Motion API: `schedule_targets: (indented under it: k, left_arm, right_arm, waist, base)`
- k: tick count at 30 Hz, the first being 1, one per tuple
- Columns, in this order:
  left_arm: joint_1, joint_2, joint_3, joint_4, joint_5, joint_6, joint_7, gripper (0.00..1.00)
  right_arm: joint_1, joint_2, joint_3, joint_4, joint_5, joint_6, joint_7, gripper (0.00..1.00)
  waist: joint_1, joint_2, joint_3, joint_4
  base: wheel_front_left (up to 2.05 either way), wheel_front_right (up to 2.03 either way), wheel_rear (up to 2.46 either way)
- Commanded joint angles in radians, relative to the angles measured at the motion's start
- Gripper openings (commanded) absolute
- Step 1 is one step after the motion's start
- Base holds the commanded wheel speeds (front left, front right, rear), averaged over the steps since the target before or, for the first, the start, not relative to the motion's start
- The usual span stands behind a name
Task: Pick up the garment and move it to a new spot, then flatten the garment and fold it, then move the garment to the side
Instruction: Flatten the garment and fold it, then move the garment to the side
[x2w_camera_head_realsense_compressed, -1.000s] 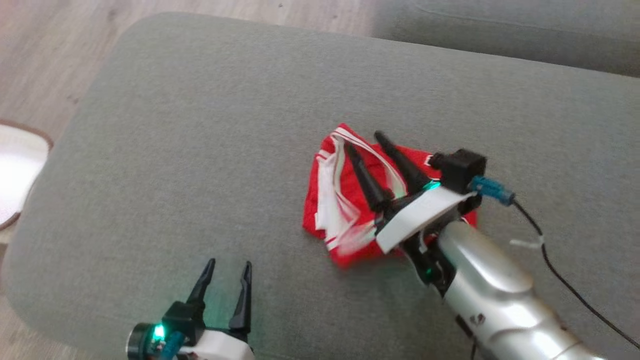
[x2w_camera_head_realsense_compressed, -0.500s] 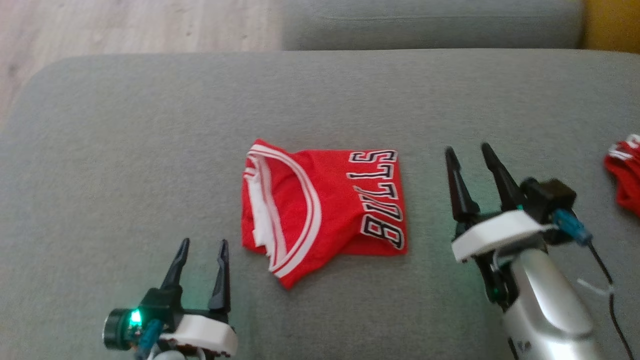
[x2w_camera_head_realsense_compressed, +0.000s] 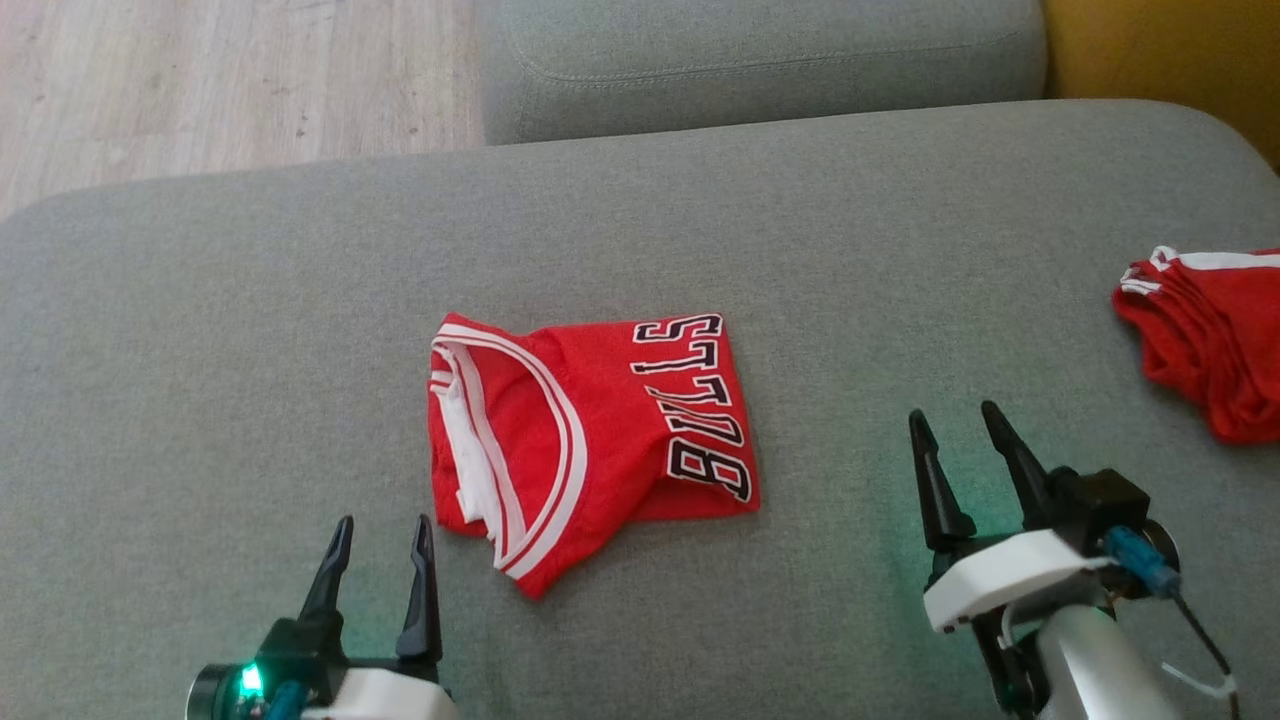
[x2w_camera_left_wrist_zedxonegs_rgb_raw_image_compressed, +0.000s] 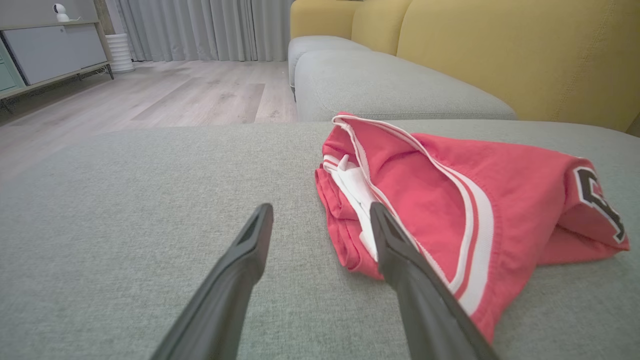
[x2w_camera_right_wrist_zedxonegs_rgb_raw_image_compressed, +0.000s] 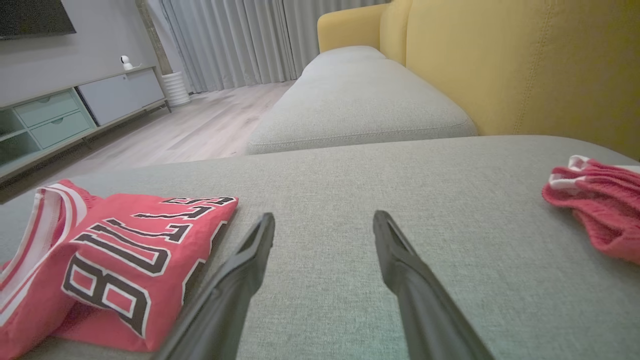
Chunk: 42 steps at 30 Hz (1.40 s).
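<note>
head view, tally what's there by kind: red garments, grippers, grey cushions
red garments: 2, the folded jersey in the middle and a second red garment at the right edge
grippers: 2, the left gripper and the right gripper, both open and empty
grey cushions: 2, the near cushion and the far cushion
total: 6

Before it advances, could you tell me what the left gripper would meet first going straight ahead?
Probably the left edge of the red jersey: the right-hand finger of the left gripper lines up with it, the other with grey cushion. Depth is unclear.
</note>
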Motion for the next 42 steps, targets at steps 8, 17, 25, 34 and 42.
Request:
schedule_targets:
  k: [8, 17, 25, 34, 42]
  left_arm:
    - [-0.038, 0.002, 0.016, -0.036, -0.001, 0.005, -0.01, 1.0]
    - [-0.045, 0.002, -0.003, -0.03, -0.005, -0.004, -0.01, 1.0]
    - [-0.081, 0.002, -0.061, -0.02, -0.012, -0.014, -0.01, 1.0]
    - [-0.085, 0.002, -0.082, -0.016, -0.017, -0.013, -0.01, 1.0]
    - [-0.079, 0.002, -0.07, -0.03, -0.012, -0.025, -0.01, 1.0]
  right_arm:
    - [-0.045, 0.005, 0.03, -0.034, 0.016, -0.001, -0.011, 1.0]
    - [-0.094, 0.005, 0.125, 0.036, 0.067, -0.001, -0.011, 1.0]
    - [-0.261, 0.005, 0.257, 0.203, 0.148, -0.001, 0.005, 1.0]
    - [-0.322, 0.005, 0.245, 0.443, 0.117, -0.001, 0.074, 0.0]
    - [-0.346, 0.005, 0.184, 0.47, 0.126, -0.001, 0.001, 0.0]
  waist:
    - [0.0, -0.0001, 0.007, 0.016]
    - [0.0, -0.0001, 0.035, 0.051]
    - [0.0, -0.0001, 0.087, 0.14]
    - [0.0, -0.0001, 0.114, 0.207]
    - [0.0, -0.0001, 0.086, 0.118]
  base:
    - [0.0, 0.0, 0.0]
    - [0.0, 0.0, 0.0]
    - [0.0, 0.0, 0.0]
    - [0.0, 0.0, 0.0]
    - [0.0, 0.0, 0.0]
